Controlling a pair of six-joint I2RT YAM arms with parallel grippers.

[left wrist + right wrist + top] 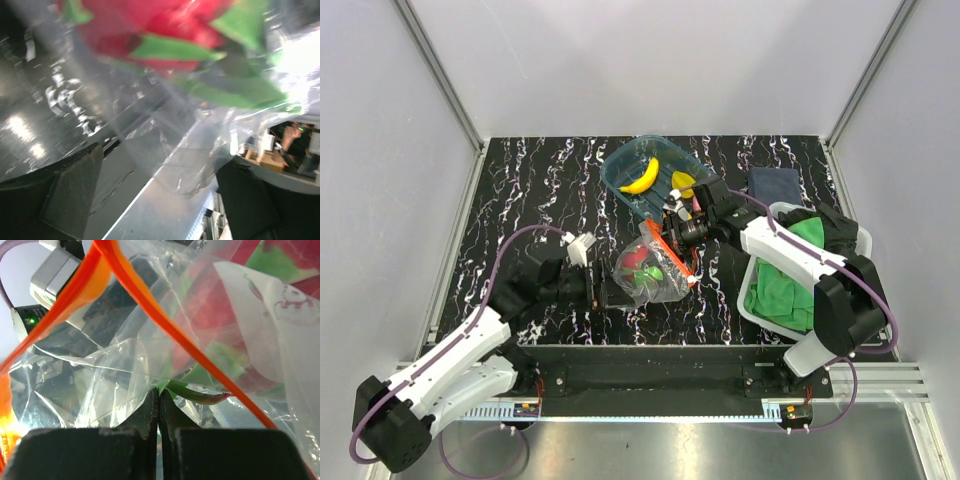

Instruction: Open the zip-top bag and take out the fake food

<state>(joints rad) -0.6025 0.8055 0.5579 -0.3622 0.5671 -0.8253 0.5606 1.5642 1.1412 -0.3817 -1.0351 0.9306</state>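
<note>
The zip-top bag (655, 272) is clear crinkly plastic with an orange zip strip (672, 250), and it hangs just above the table's middle. A red fruit with green leaves (642, 272) shows through it. My right gripper (676, 230) is shut on a green leaf of the fruit, in through the bag's open mouth. My left gripper (607, 292) is open at the bag's lower left. A loose corner of the bag (192, 167) hangs between its fingers (75, 192), untouched, and the red fruit (160, 30) fills the view above. A yellow banana (640, 178) and a yellow round piece (683, 183) lie in the teal tray.
The teal tray (620, 190) stands at the back centre, right behind the right gripper. A white basket (753, 305) holding green cloth (785, 290) stands under the right arm. A dark blue cloth (775, 182) lies at the back right. Grey walls close in three sides.
</note>
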